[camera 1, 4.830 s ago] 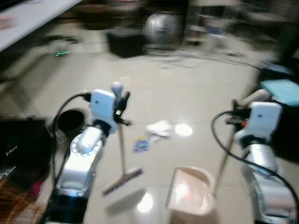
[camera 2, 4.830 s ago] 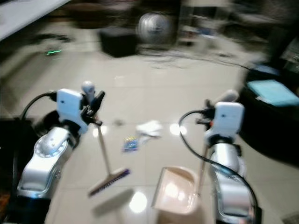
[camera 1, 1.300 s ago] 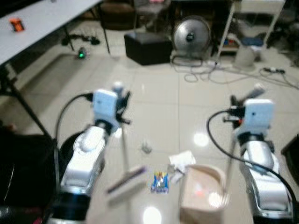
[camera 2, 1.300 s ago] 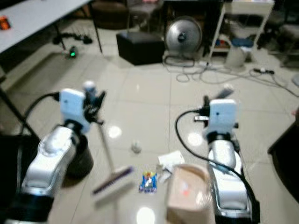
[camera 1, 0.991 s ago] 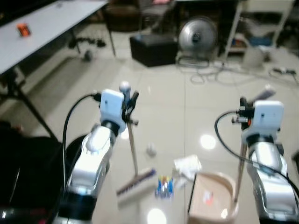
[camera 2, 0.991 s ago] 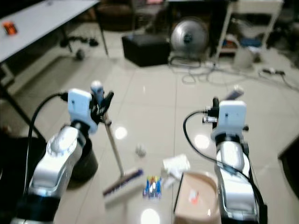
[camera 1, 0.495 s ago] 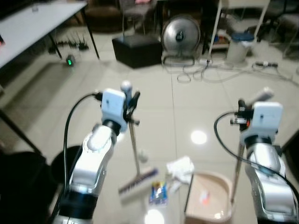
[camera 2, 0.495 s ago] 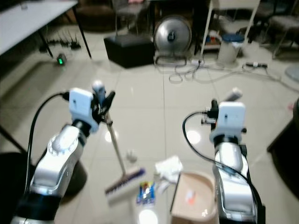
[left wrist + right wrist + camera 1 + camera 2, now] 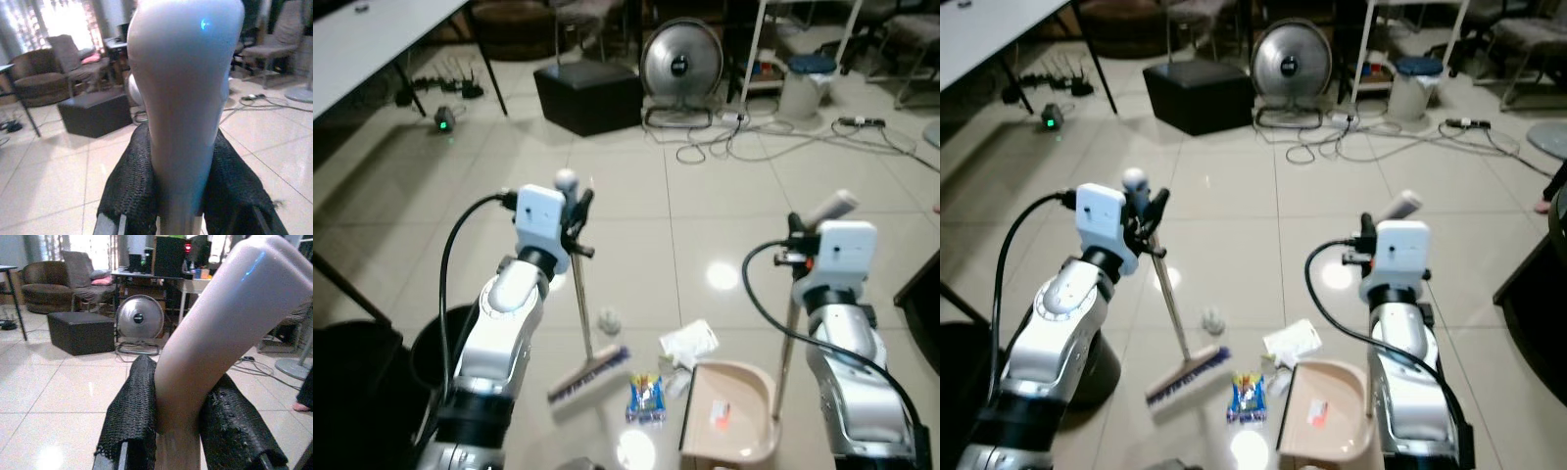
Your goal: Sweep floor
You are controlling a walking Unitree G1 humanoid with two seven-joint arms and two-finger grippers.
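Broom and dustpan, both held.
Left claw (image 9: 576,211) clamped the broom (image 9: 584,333); right claw (image 9: 800,238) clamped the dustpan (image 9: 729,411), litter (image 9: 646,396) (probably wrappers) between bristles and pan.

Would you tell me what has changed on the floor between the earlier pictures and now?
The white paper and blue wrapper, once well ahead of the dustpan, now lie beside its mouth, the broom head close by. The left pincer still grips the broom, the right pincer the dustpan handle.
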